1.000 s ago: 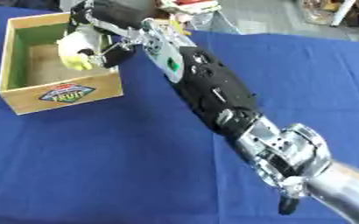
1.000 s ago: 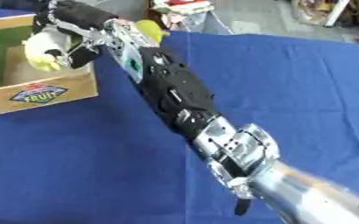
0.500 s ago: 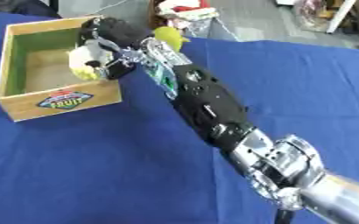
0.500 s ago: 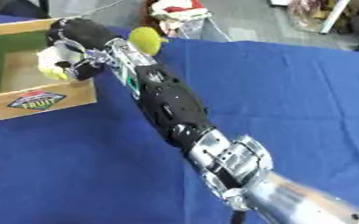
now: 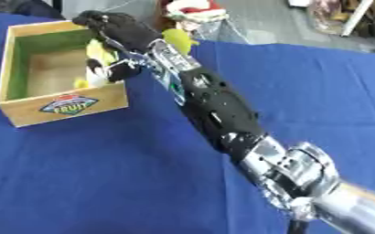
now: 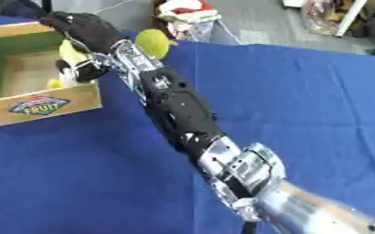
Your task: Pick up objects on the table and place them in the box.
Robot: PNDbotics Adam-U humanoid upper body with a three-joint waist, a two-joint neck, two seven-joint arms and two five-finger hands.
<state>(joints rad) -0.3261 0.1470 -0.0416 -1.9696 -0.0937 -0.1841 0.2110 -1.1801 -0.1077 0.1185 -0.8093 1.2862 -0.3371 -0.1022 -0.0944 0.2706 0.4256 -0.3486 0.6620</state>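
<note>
Since a second ago the right hand (image 5: 115, 29) has carried the yellow-and-white toy (image 5: 99, 64) a short way over the wooden box's (image 5: 62, 105) open inside, to the right wall. Its fingers stay curled round the toy, so release seems the step left. A yellow-green toy (image 6: 153, 42) waits on the blue table (image 5: 103, 183) just behind the forearm, apparently next. The box walls sit close beside the hand, but open cloth lies all around. No left hand shows.
</note>
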